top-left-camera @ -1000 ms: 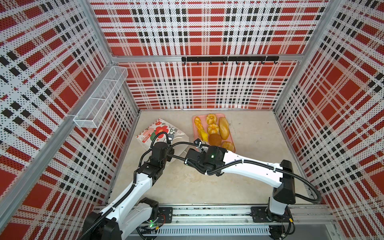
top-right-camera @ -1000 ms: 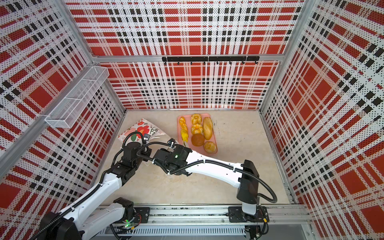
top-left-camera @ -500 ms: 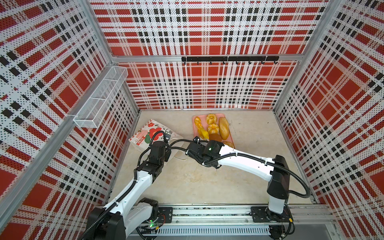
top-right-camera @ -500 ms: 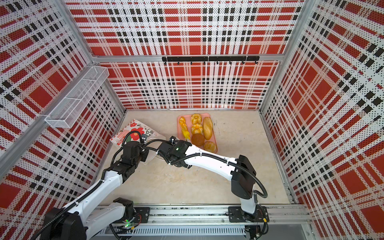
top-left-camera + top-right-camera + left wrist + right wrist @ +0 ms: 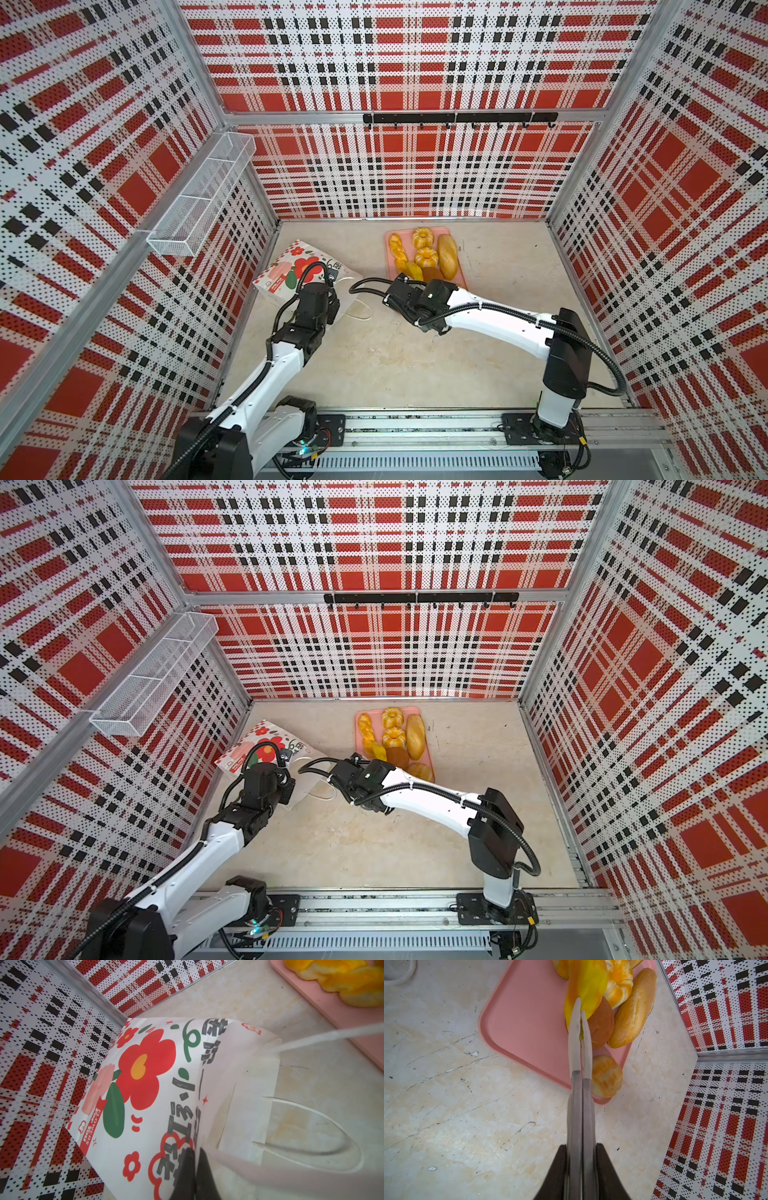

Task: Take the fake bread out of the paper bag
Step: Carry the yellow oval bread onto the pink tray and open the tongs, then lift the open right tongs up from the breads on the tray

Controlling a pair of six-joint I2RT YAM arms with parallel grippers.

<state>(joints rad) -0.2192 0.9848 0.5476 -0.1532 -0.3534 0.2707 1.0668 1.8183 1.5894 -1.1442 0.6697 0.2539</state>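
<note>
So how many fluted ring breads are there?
2 fluted rings, both on the pink tray: one at its far edge, one just nearer the middle, beside the long loaf. The paper bag may hide more.

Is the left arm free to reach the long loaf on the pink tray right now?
Probably not now. The left tool is shut on the paper bag, and the right tool, holding a yellow roll, hangs over the tray between it and the loaf.

Two side-by-side overhead cameras are looking down on the whole red plaid-walled cell (image 5: 415, 62), while both wrist cameras are hovering close above its beige tabletop (image 5: 446, 1105), sharing the flat pink rectangular tray (image 5: 342, 1014).
</note>
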